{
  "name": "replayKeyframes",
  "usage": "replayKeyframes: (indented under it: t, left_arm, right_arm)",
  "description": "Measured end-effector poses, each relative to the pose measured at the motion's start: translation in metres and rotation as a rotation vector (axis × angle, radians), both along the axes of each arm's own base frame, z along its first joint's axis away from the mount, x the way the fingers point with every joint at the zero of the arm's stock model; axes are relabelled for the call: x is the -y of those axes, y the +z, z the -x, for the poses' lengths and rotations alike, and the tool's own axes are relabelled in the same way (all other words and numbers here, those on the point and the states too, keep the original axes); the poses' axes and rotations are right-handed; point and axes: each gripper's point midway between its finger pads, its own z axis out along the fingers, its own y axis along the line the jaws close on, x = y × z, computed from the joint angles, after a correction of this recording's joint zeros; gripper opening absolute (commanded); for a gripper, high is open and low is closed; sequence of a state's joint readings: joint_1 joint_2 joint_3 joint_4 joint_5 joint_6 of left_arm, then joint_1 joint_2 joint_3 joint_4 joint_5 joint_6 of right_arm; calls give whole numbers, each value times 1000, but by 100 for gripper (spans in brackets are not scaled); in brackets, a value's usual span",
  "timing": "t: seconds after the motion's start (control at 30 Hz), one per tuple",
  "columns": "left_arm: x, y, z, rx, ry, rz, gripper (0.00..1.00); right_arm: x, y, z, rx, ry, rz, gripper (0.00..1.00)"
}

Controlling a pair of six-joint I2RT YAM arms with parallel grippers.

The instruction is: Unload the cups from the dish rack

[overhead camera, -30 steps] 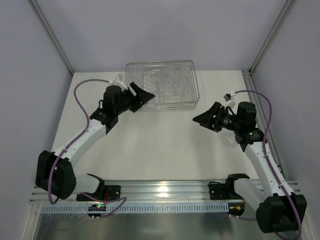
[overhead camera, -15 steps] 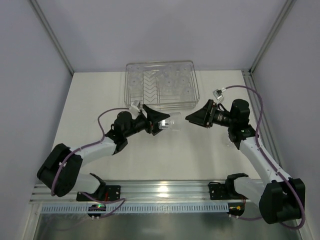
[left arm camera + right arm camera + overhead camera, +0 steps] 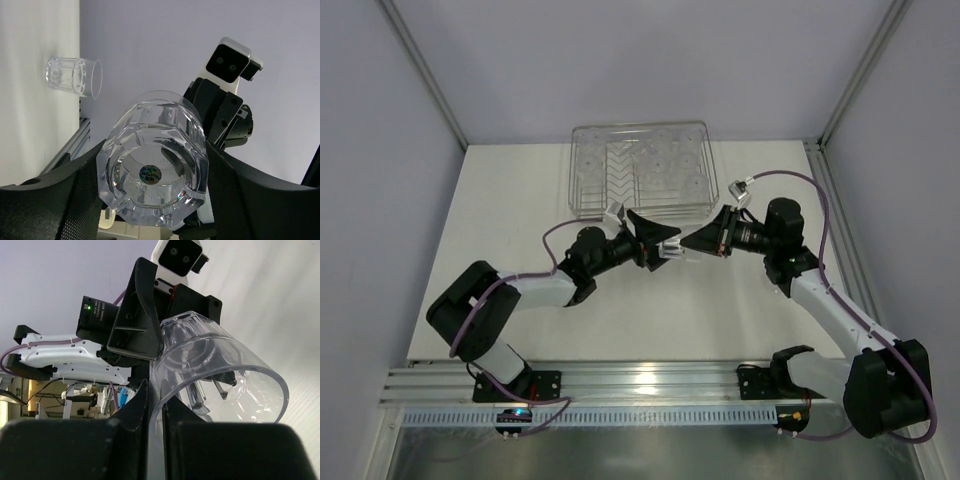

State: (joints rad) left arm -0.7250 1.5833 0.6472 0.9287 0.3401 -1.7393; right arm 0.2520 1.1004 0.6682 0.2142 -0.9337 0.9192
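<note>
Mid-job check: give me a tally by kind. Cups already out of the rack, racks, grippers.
Clear cups already out: 2 (held cup, table cup)
Dish rack: 1
Grippers: 2 (left gripper, right gripper)
Total: 5
Cups inside the rack are too transparent to count, so they are left out.

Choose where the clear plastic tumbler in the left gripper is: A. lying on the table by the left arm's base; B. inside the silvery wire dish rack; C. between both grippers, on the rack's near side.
C: the top view shows the clear plastic tumbler in the left gripper, tip to tip with the right gripper, nearer than the silvery wire dish rack.
</note>
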Motion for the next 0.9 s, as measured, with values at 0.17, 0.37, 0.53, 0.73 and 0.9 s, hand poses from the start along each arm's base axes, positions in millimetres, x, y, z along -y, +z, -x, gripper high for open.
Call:
replayKeyframes:
  t: [0.17,0.37,0.53,0.73,0.9]
  left_arm:
    - [0,-4,-5,3,14,-16,100]
    - [-20,-23,-42,-6,104,-175,100]
    - [-28,10,-92,137,179,-475,100]
    - [-21,65,-146,373,209,-750,100]
    - [-10,23,-192,406,150,-1012,100]
  right_arm:
    - [4,-5,2,22,-25,48,4]
    - [24,-24,-11,-4,-145,259,4]
    - [67,-50,-40,-89,-303,600,4]
    - [124,-103,-64,-243,-405,995,4]
    - [155,-137,-72,-372,-423,1218,4]
